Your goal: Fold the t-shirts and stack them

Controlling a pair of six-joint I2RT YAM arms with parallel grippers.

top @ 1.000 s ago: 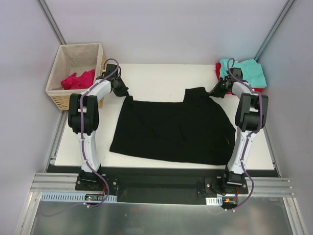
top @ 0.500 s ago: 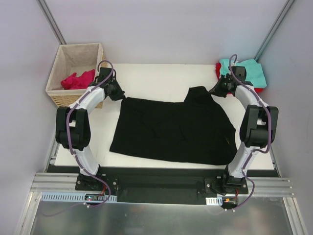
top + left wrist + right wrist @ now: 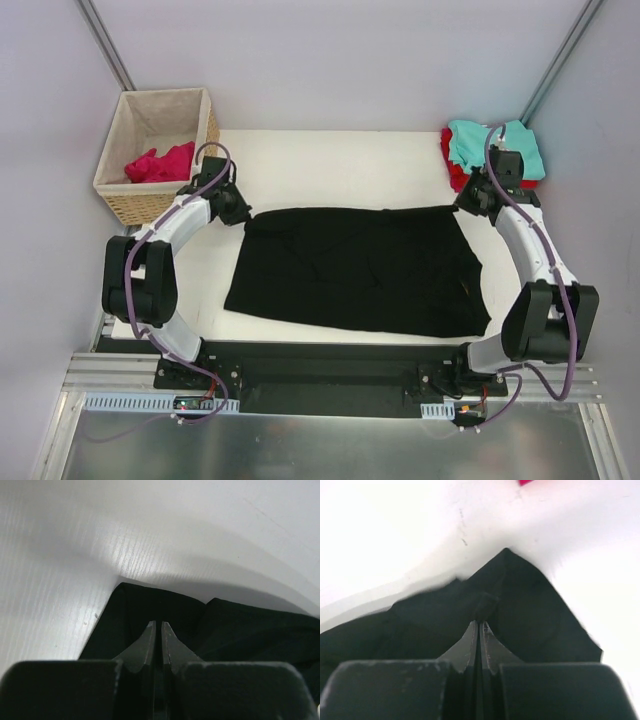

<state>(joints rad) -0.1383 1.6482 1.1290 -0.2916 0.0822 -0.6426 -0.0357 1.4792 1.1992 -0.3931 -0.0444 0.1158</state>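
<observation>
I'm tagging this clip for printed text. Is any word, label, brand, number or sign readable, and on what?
None can be read.
The black t-shirt, teal t-shirt, pink t-shirt and wicker basket show no print.
The small board at the left arm's base is too small to tell.

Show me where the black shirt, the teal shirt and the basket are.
black t-shirt point(image 3: 360, 270), top view, middle of the cloth
teal t-shirt point(image 3: 468, 140), top view, its left part
basket point(image 3: 118, 203), top view, front wicker wall
</observation>
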